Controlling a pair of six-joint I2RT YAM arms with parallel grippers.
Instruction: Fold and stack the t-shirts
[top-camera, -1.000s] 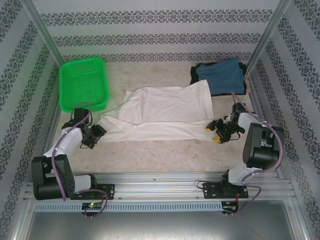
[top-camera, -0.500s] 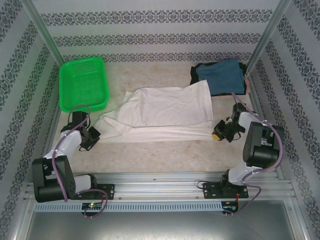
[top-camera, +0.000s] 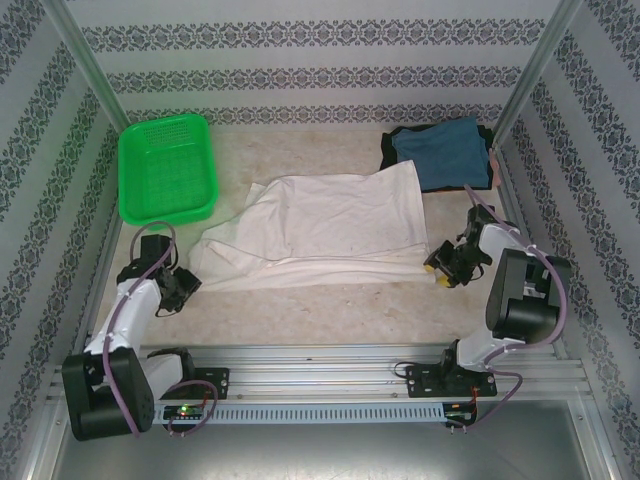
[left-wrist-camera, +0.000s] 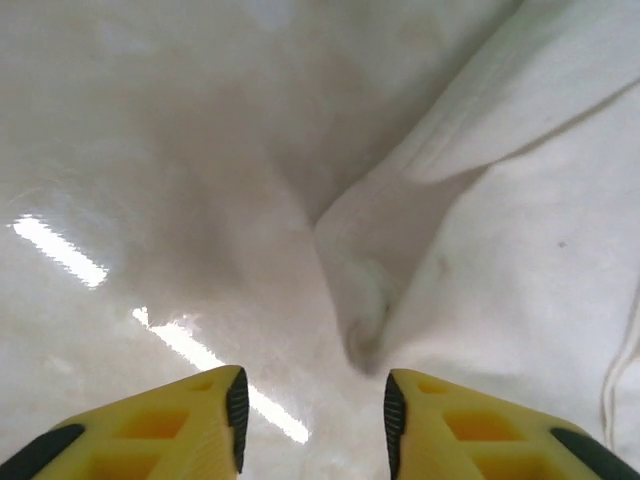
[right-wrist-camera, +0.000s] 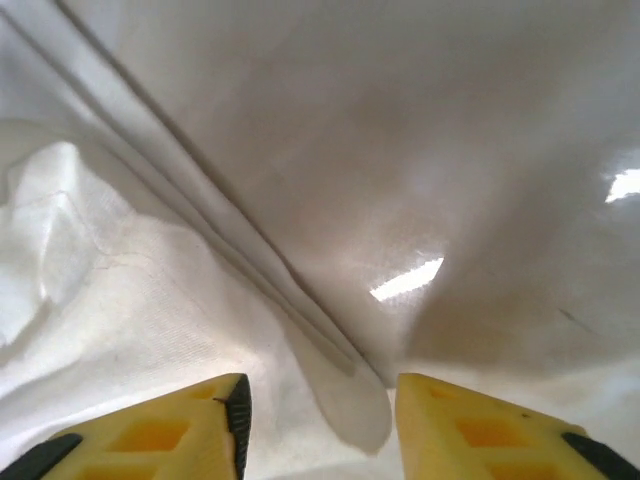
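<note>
A white t-shirt (top-camera: 320, 222) lies spread and wrinkled across the middle of the table. My left gripper (top-camera: 183, 285) is at its near left corner. In the left wrist view that gripper (left-wrist-camera: 312, 425) is open, and a folded tip of the white t-shirt (left-wrist-camera: 365, 325) lies just ahead of the gap. My right gripper (top-camera: 440, 268) is at the near right corner. In the right wrist view it (right-wrist-camera: 320, 425) is open too, with a fold of the white t-shirt (right-wrist-camera: 355, 410) lying loose between the fingers. A dark teal-blue t-shirt (top-camera: 445, 152) rests on a black one (top-camera: 389, 150) at the back right.
A green mesh basket (top-camera: 165, 168) stands at the back left, close to the white shirt's left end. Patterned walls close in the table on three sides, with a metal post (top-camera: 530, 75) by the back right corner. Bare tabletop (top-camera: 320, 310) runs along the near edge.
Both grippers shut at the shirt's near corners half a second ago and now stand open again. The left gripper has drawn back toward the near left; the right one has barely shifted.
</note>
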